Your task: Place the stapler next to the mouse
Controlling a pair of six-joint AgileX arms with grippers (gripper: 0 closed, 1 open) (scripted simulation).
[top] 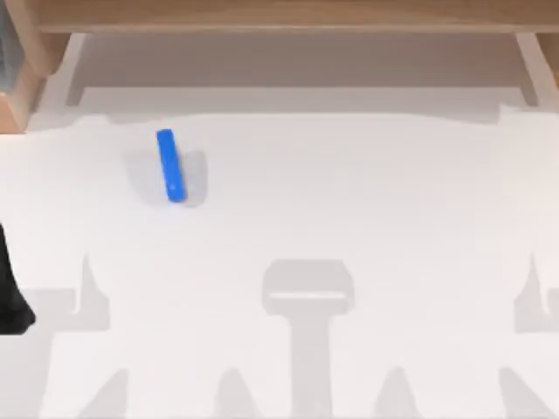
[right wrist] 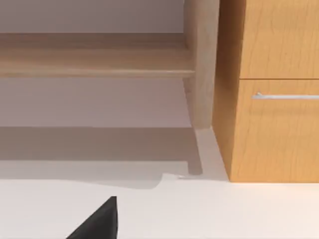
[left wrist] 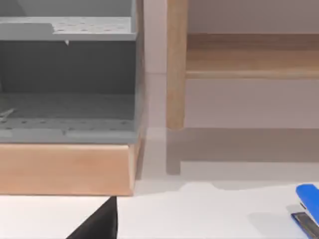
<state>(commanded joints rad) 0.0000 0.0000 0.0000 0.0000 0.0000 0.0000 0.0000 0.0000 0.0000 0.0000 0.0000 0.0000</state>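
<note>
The stapler point(top: 170, 166) is a narrow bright-blue bar lying flat on the white table point(top: 367, 201), left of centre and towards the back. Its long axis runs nearly front to back. Its blue end with a dark underside appears in the left wrist view point(left wrist: 308, 209). The mouse is out of view. My left arm point(top: 10, 292) is a dark shape at the table's left edge, well in front of the stapler and apart from it. A black part of my left gripper point(left wrist: 99, 224) juts into its wrist view. A black part of my right gripper point(right wrist: 99, 221) shows over bare table.
A wooden shelf point(top: 279, 17) on posts runs along the back of the table. A grey perforated rack point(left wrist: 67, 74) on a wooden base stands at the back left. A wooden cabinet point(right wrist: 274, 89) with a metal drawer handle stands at the back right.
</note>
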